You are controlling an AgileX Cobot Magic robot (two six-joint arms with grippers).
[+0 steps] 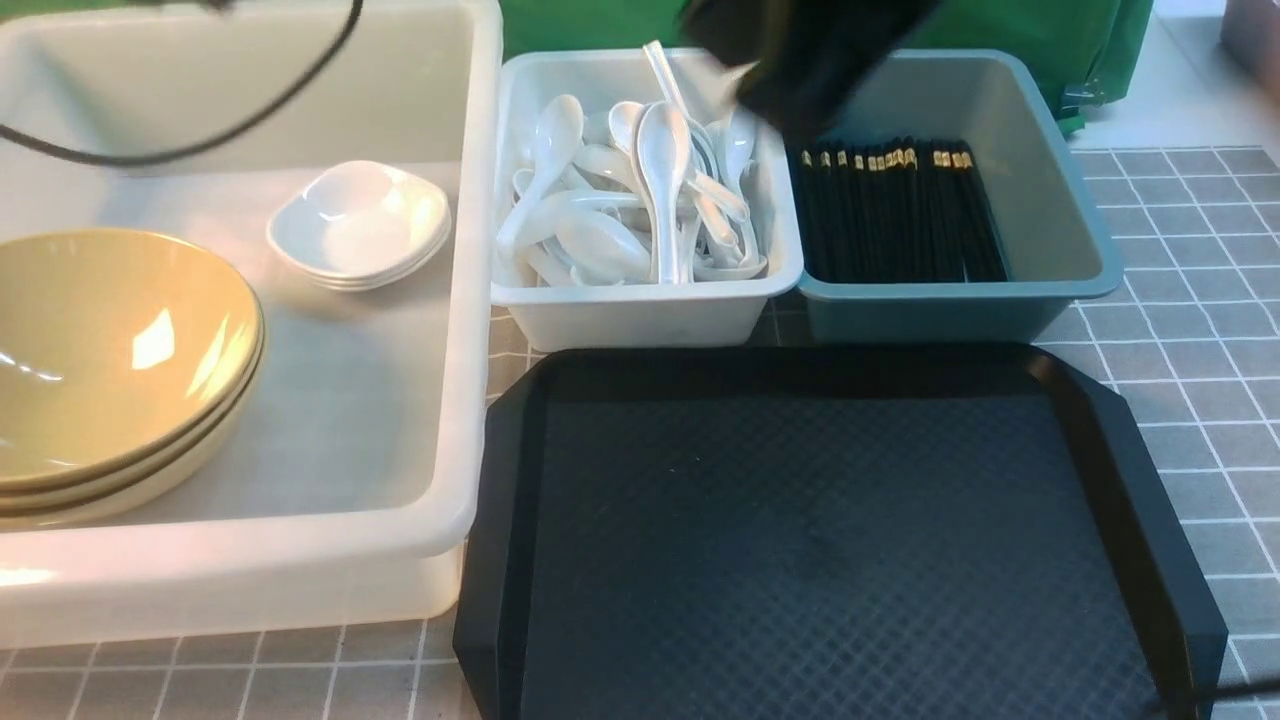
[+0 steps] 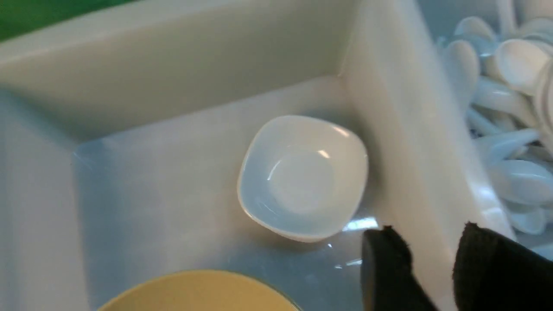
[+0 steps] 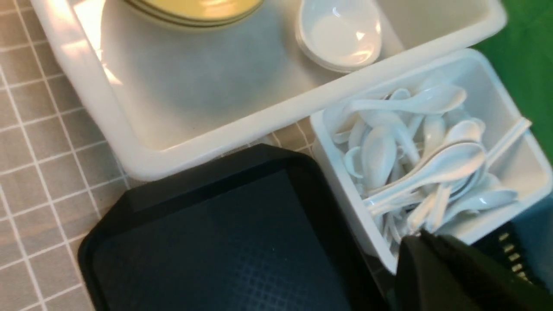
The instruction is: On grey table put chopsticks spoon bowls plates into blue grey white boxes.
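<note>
The large white box point(image 1: 472, 300) holds stacked yellow bowls point(image 1: 110, 350) and a small stack of white square plates point(image 1: 360, 220). White spoons point(image 1: 640, 190) fill the smaller pale box point(image 1: 640, 312). Black chopsticks point(image 1: 900, 210) lie side by side in the blue box point(image 1: 1060, 200). My left gripper point(image 2: 427, 229) hangs open and empty over the big box's wall, beside the white plates point(image 2: 302, 177). My right gripper point(image 3: 421, 235) is shut with nothing in it, above the spoon box's rim near the chopsticks point(image 3: 507, 250). It shows as a dark blur point(image 1: 800, 70) in the front view.
A black tray point(image 1: 830, 540) lies on the grey tiled table point(image 1: 1180, 330) in front of the two small boxes, with nothing on it. A black cable point(image 1: 250, 110) hangs over the big box. Green cloth point(image 1: 1050, 30) stands behind the boxes.
</note>
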